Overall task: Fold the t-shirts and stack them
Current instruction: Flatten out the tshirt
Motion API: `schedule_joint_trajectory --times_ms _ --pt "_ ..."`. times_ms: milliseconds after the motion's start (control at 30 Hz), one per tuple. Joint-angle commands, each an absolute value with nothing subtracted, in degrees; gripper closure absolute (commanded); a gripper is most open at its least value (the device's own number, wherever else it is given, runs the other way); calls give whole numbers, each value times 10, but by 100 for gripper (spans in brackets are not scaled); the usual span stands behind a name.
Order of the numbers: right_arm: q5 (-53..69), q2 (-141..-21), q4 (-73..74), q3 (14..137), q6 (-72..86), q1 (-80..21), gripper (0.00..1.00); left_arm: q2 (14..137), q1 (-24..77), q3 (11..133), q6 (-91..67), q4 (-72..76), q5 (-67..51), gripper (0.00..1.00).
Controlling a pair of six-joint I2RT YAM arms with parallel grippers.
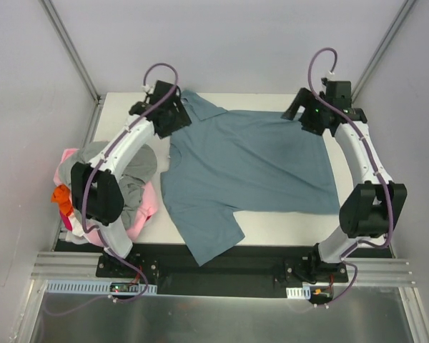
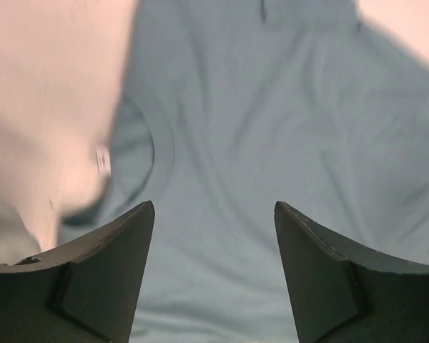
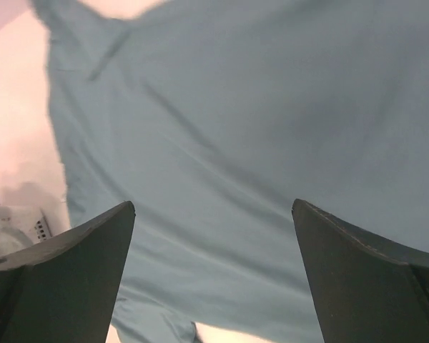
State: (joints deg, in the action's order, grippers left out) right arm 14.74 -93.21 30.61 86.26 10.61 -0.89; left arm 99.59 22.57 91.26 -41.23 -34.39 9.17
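Observation:
A large slate-blue t-shirt with a collar lies spread flat on the white table. One sleeve hangs over the near edge. My left gripper hovers over the shirt's collar end at the far left. In the left wrist view it is open, with only blue cloth and the neckline below it. My right gripper hovers over the shirt's far right corner. It is open too, with nothing between its fingers and blue cloth beneath.
A heap of other t-shirts sits at the table's left edge under my left arm: grey, pink, orange and white. Metal frame posts stand at the far corners. A black base rail runs along the near edge.

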Motion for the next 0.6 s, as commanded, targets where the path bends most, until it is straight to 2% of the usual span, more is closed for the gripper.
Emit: schedule_joint_trajectory --times_ms 0,133,200,233,333,433,567 --pt "143 -970 277 972 91 -55 4 1050 161 1025 -361 -311 6 32" --pt "134 -1013 314 976 101 -49 3 1080 163 1034 -364 -310 1 33" --pt "188 -1004 324 935 95 -43 2 1065 163 996 -376 -310 -17 34" --pt "258 -992 319 909 93 -44 2 1035 163 974 -403 -309 -47 35" --pt "324 -913 301 791 84 -81 1 948 191 884 -405 -306 -72 35" --pt "228 -831 341 714 72 -133 2 845 229 785 -401 -305 -86 32" --pt "171 -779 365 667 98 -151 3 746 269 662 -424 -305 -63 31"
